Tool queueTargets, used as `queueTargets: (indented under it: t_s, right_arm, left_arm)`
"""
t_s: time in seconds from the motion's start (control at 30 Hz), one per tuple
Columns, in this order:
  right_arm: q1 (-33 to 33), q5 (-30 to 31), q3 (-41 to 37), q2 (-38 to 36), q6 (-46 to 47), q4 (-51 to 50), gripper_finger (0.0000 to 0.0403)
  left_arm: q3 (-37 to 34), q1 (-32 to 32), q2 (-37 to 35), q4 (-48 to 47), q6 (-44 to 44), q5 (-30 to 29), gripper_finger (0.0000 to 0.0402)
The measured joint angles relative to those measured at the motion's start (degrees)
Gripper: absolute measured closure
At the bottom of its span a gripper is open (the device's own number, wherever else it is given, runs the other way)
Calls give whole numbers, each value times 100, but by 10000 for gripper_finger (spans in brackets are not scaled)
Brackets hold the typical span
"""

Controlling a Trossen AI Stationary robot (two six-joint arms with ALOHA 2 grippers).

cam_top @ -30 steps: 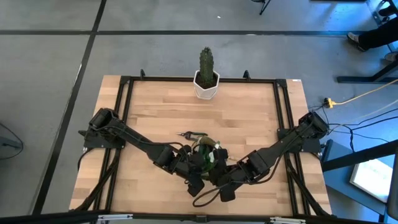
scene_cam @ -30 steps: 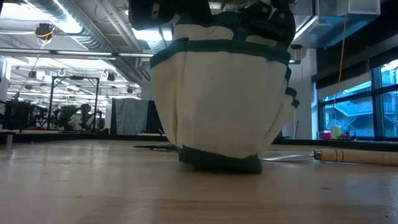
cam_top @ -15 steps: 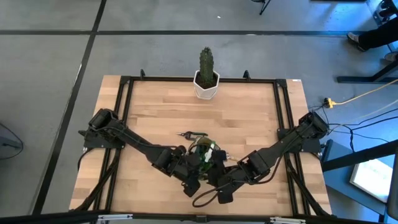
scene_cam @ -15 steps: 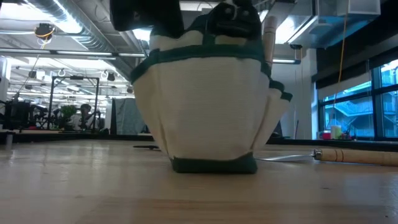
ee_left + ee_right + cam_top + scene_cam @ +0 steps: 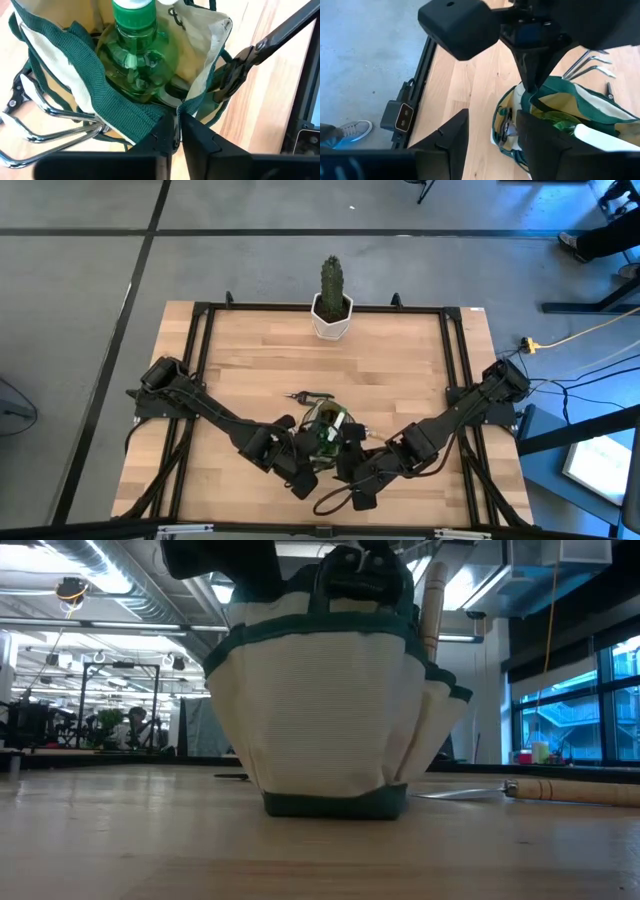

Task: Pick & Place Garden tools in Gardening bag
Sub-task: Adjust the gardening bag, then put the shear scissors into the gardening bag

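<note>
Green cactus (image 5: pixel 331 278) in white pot (image 5: pixel 331 321) at wooden table's (image 5: pixel 400 370) far edge.

The bag (image 5: pixel 320 710), cream cloth with dark green trim, stands upright near the tabletop's near edge, mouth open. The green sprayer (image 5: pixel 135 55) stands inside it. A wooden handle (image 5: pixel 433 605) sticks up from its right pocket. A metal fork (image 5: pixel 45 127) sticks out of a side pocket. A wooden-handled tool (image 5: pixel 560 790) lies on the tabletop to the right.

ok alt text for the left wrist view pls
The left gripper pinches the green-trimmed rim of the gardening bag, which holds a green sprayer. A metal fork sticks out of a side pocket.
</note>
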Motion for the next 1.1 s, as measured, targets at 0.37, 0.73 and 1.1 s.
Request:
queueTargets:
  t_s: [0.37, 0.73, 1.1]
  right_arm:
    - [-2, 46, 0, 0, 18, 31, 235]
    - [74, 409, 2, -160, -410, 176, 235]
    - [141, 412, 4, -319, 352, -371, 235]
  left_arm:
    - [-2, -257, -15, 906, 587, -371, 258]
    - [-2, -462, -492, 763, 607, -1766, 219]
    - [-2, -321, -1121, 394, 1104, -2744, 229]
